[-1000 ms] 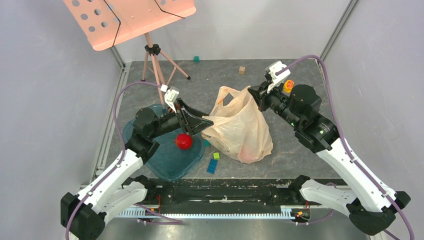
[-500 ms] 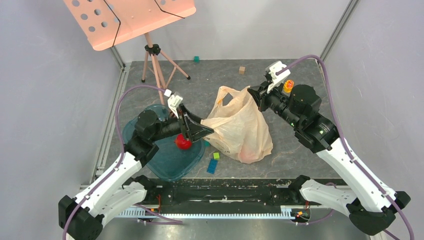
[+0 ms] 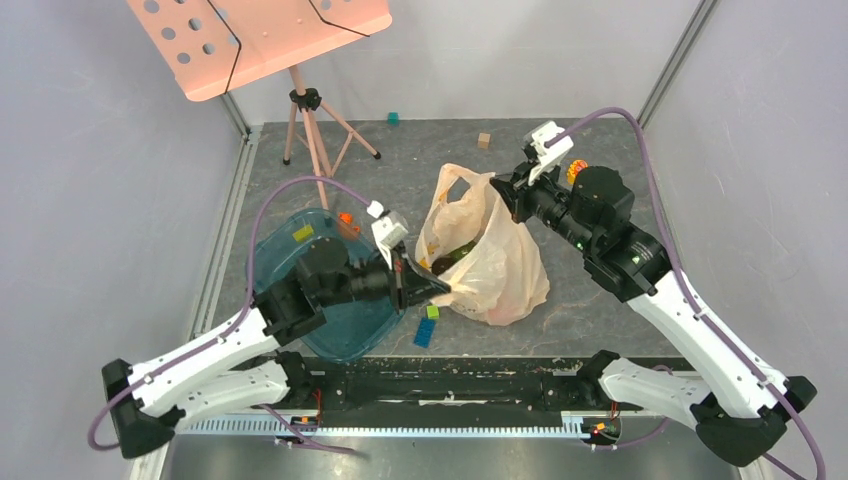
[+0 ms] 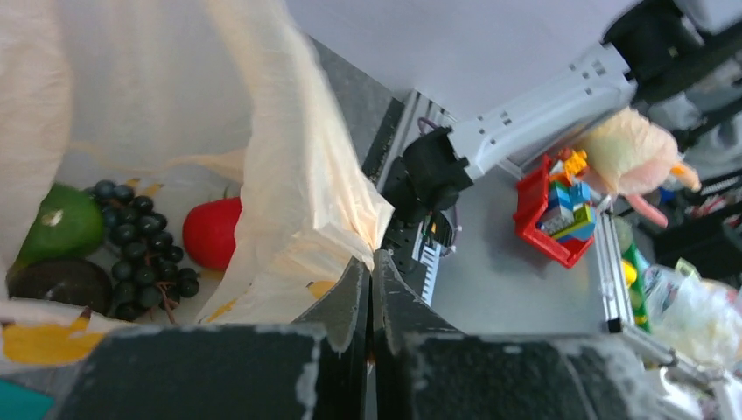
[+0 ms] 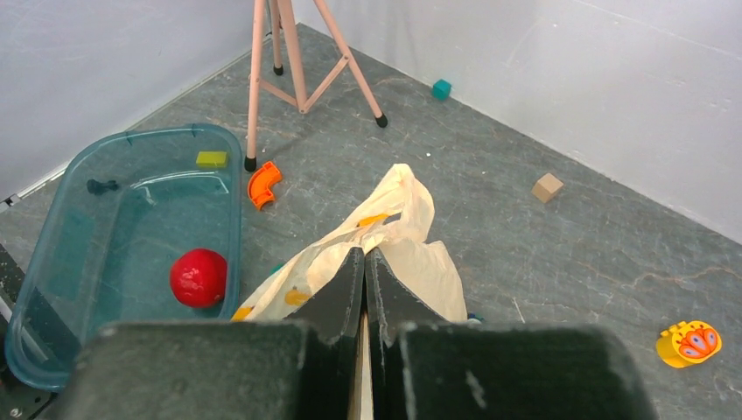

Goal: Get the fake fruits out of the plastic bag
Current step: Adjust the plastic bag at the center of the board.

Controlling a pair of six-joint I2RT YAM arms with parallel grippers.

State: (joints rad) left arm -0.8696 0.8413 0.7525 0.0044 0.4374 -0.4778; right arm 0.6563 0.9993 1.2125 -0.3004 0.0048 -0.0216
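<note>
Two sets of fingers were pressed together on the plastic bag [image 3: 497, 268]: the left fingers [image 4: 368, 271] pinched a fold of its near rim, and the right fingers [image 5: 364, 262] pinched the opposite edge by a loop handle, so the mouth gaped between them. The step in hand looked like spreading the bag open to get at what remained inside. Beyond the left fingertips, down in the bag, lay the grapes [image 4: 144, 249], a dark, glossy bunch, with a red apple [image 4: 210, 233] just beside them against the wall that those fingers gripped, and a green fruit [image 4: 61, 224] on the bunch's far side (a brownish one sat below it). A second red apple [image 5: 199, 277] already rested in the teal tray [image 5: 105, 236], off to the left of the right fingers. Next, one set of fingers would probably have to let go and reach in while the other held the mouth up; the thin, crinkly film seemed likely to sag.
</note>
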